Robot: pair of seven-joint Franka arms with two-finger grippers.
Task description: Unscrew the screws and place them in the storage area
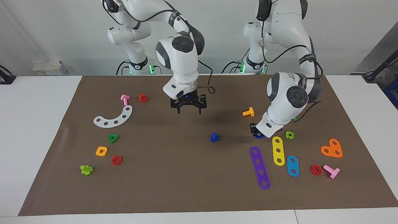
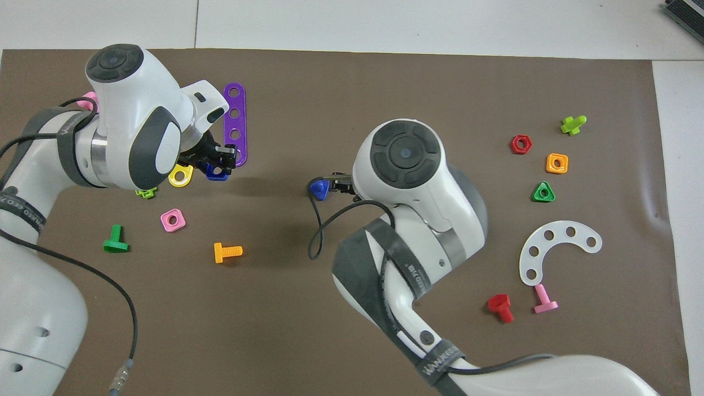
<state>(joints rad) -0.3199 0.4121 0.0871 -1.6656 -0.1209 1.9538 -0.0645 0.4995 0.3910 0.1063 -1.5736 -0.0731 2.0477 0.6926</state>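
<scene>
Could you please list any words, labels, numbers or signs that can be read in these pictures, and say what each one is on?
White lettering on the black cable strap of the right arm: too blurred to read.
White lettering on the black strap of the left arm: too blurred to read.
Toy pieces and brown mat: no text on them.

A dark blue screw (image 1: 214,137) lies on the plain brown paper mat (image 1: 174,180) below the black right end effector (image 1: 188,109). Beside the black left end effector (image 1: 255,132) lie a purple strip (image 1: 260,168), a yellow strip (image 1: 278,151) and a light blue strip (image 1: 292,165). The worktop (image 1: 37,102) is white.
</scene>
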